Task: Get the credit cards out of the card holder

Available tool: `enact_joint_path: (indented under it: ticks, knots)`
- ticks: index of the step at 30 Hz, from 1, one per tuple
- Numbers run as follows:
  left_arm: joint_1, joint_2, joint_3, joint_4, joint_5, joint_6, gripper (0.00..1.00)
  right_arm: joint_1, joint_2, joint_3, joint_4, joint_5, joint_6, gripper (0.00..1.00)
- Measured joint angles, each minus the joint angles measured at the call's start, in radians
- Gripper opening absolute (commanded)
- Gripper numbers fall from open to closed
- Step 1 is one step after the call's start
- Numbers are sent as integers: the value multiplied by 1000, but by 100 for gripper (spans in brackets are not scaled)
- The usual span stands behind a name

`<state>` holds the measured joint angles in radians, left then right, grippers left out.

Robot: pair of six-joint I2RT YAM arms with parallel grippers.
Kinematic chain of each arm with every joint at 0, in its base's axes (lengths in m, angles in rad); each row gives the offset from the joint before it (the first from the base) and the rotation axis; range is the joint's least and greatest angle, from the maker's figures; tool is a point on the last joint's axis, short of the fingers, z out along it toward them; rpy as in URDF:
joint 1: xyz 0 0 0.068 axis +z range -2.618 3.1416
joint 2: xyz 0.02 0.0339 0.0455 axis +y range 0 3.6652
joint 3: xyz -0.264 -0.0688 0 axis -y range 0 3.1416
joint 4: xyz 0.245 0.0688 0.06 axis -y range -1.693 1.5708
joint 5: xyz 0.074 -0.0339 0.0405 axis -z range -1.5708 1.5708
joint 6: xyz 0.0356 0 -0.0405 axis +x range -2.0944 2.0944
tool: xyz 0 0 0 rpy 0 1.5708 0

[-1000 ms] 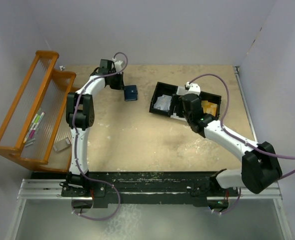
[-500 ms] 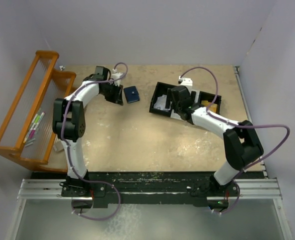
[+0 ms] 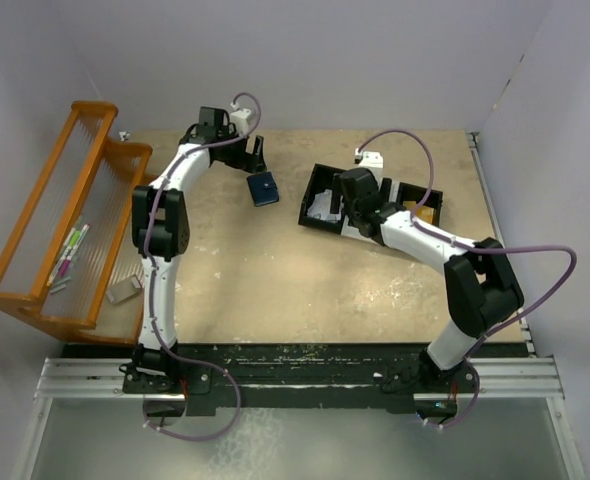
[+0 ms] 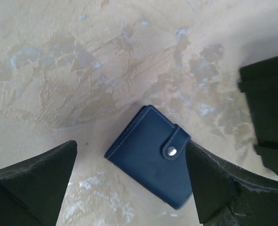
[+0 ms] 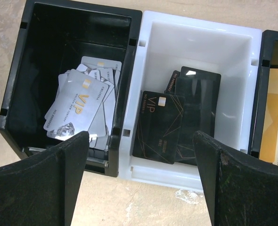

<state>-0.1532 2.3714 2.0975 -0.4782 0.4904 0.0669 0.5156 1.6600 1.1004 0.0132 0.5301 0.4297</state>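
Fingers [image 4: 35, 183] of my left gripper [image 4: 129, 146] stand spread wide and hold nothing, one dark wedge on each side of the card holder [image 4: 148, 153]. It lies flat and folded on the table [image 4: 106, 47] with its strap snapped down. My right-hand finger is above the card holder, not touching it.

If I squeeze from here, I think I would only close on air above it. Lower down, the smooth cover could skid or spin on the table, or a fingertip could snag the strap and flip it over. Whether any cards are inside is hidden.

The card holder is navy, roughly square and leather-like, with pale stitching, rounded corners and a small metal stud. The table is mottled beige and looks rough.

Well apart, my right gripper [image 5: 140, 136] hangs open and empty over the tray [image 5: 77, 9]. Stiff, glossy silver cards [image 5: 80, 101] are heaped in its black compartment, and black cards [image 5: 176, 122] lie in the white one.
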Motion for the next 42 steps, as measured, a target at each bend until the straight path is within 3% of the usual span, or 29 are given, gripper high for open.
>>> enact_joint_path:
  ticks: [7,12,19,25,32,38,42]
  knots:
    - [0,100,14,40,11,5,84,14,-14,-17,19,-10,-5,92]
    - [-3,105,22,80,35,5,84,15,-21,-31,23,-26,-7,92]
    - [-23,118,50,118,47,8,67,14,-51,-50,29,-29,-7,92]
    - [-35,150,50,110,51,29,59,14,-51,-53,31,-34,-6,92]
    - [-38,165,50,97,58,51,34,14,-29,-53,39,-49,-7,92]
    - [-36,138,3,116,79,75,0,14,22,-42,40,-49,-7,92]
    - [-35,98,-57,101,109,100,0,14,52,-25,43,-46,-11,92]
